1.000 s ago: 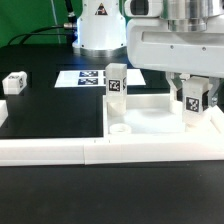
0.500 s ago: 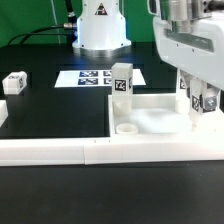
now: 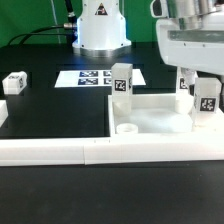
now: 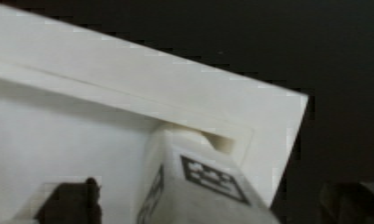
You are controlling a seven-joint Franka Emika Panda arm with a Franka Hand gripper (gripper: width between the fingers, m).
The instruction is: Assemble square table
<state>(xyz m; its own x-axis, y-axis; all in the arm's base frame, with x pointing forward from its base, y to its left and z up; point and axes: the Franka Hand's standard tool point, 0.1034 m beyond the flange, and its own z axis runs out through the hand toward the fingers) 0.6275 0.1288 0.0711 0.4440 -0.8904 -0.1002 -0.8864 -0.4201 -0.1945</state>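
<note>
— Slab point(image 3: 155, 120) and claw point(image 4: 210, 203) both shifted toward the exterior view's right in the last second, and the back corner leg point(image 3: 122, 82) rode along upright.

— Is the claw holding anything?

— No. Its fingers point(image 4: 68, 200) stand apart on either side of the right-hand leg point(image 3: 206, 98) (no contact visible in the wrist view). That leg stands at the slab's near right corner.

— Meaning?

— Likely a pause between twists. A spare leg point(image 3: 14, 82) waits on the desk point(image 3: 50, 112), well apart.

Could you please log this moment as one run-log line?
gripper: astride leg at tabletop corner, grip unclear | second leg: upright at another corner | third leg: loose
</note>
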